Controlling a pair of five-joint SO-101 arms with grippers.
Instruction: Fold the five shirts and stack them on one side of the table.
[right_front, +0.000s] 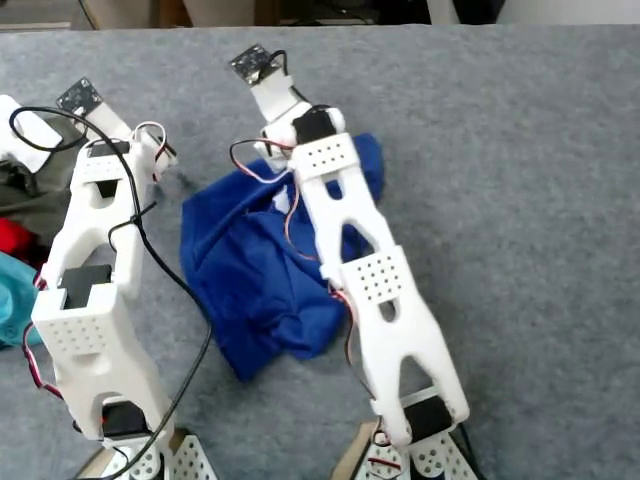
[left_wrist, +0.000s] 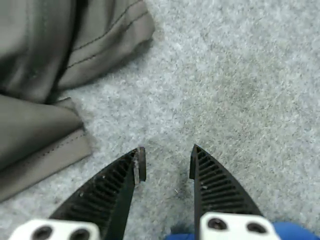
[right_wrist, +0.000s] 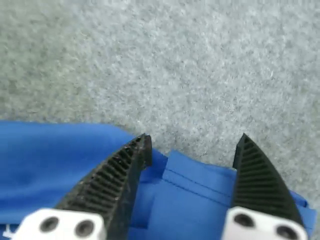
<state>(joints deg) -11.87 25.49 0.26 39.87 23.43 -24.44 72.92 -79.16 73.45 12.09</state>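
Note:
A crumpled blue shirt (right_front: 240, 275) lies in the middle of the grey table (right_front: 520, 200). The right arm stretches over it. My right gripper (right_wrist: 194, 147) is open above the shirt's far edge (right_wrist: 55, 155), where a folded hem (right_wrist: 195, 182) lies between its fingers. My left gripper (left_wrist: 167, 162) is partly shut just above bare table, to the left of the blue shirt. An olive-grey shirt (left_wrist: 55, 65) lies to the left of it, a little apart from its fingertips. A corner of the blue shirt (left_wrist: 297, 230) shows behind the left gripper.
At the table's left edge lies a pile of clothes: a white one (right_front: 25, 130), an olive-grey one (right_front: 25, 195), a red one (right_front: 12, 236) and a teal one (right_front: 14, 295). A black cable (right_front: 175, 280) runs beside the left arm. The table's right half is bare.

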